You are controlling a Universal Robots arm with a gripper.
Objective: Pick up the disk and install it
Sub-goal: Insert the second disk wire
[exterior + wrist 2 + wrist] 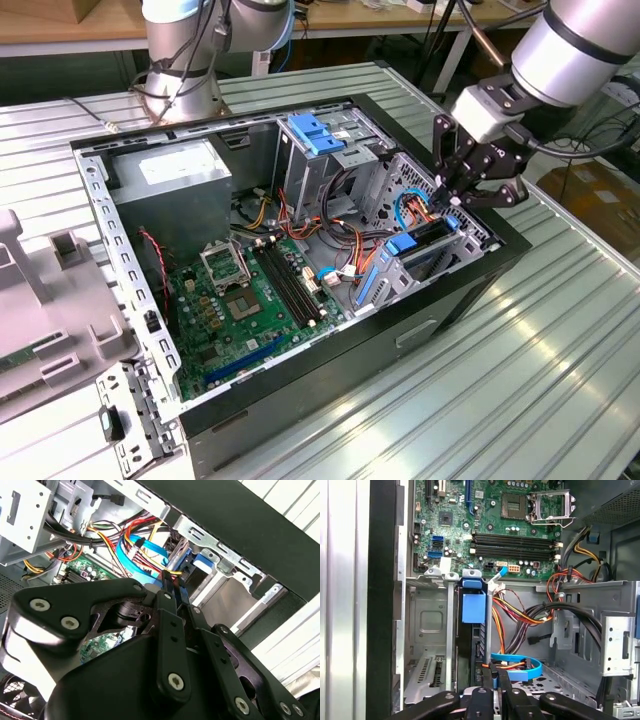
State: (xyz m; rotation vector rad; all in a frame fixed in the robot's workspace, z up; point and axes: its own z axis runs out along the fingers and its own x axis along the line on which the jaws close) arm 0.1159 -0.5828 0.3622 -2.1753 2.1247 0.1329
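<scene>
End effector [495,680] linkage sat nearest the lens in both wrist views, black bars crowding the foreground; its fingertips [167,580] were pinched close together at the end of the disk [472,630], though whether they actually clamped it I could not tell; disk stood on edge inside the drive cage [440,255], dark body with blue carrier, blue tab [473,607] facing up toward the motherboard [495,515] in the first wrist view.

Clearance: tight; cage sheet-metal wall [427,645] ran just beside the disk on one side, orange and red wire bundle [512,615] on the other; a looped blue cable [520,665] lay near the fingertips; the black case rim [500,235] passed close under the end effector [452,195] in the exterior view; more open room over the motherboard, well apart from the cage.

Pose: silver arm [570,50] came in from the exterior view's upper right, wrist angled down over the case corner nearest the exterior view's right; end effector pointed into the cage; open computer case [130,330] lay on its side on the ribbed metal bench [520,380]; grey moulded plastic part sat at the exterior view's left.
</scene>
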